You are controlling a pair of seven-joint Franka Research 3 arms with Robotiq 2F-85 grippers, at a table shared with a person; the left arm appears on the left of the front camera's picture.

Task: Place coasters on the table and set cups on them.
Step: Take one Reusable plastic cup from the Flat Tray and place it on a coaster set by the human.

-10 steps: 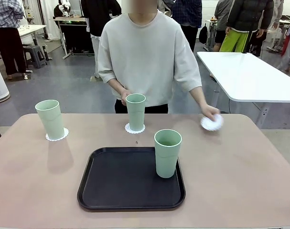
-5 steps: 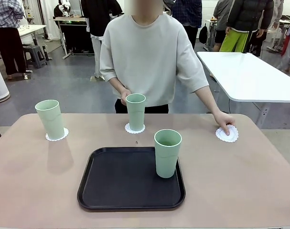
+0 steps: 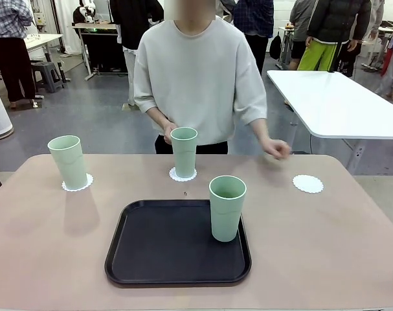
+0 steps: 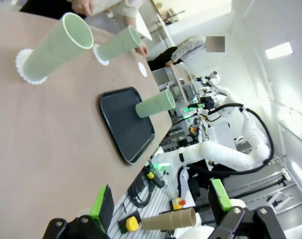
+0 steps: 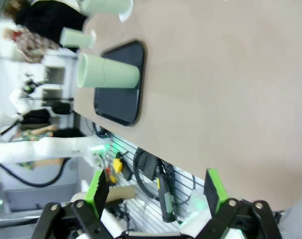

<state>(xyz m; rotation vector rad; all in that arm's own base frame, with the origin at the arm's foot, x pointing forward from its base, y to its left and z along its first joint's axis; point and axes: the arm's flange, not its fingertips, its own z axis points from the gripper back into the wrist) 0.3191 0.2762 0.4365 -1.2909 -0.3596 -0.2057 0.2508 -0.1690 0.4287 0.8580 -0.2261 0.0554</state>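
The left gripper (image 4: 160,204) and right gripper (image 5: 155,194) both hang released and empty, back from the near edge of the beige-tan desk (image 3: 351,259). Well ahead of them, a tall mint-green plastic cup (image 3: 68,161) and its twin (image 3: 184,151) each sit on a white scalloped paper coaster (image 3: 85,184). The third cup (image 3: 226,207) stands nearer, on the black rectangular tray (image 3: 157,246). The bare third coaster (image 3: 307,183) lies beyond it, on the right gripper's side. Likely risks: a high or off-centre pinch tips the smooth tapered cup, the light coaster skids under it, or an arm meets the person's hand (image 3: 277,150) near that coaster.
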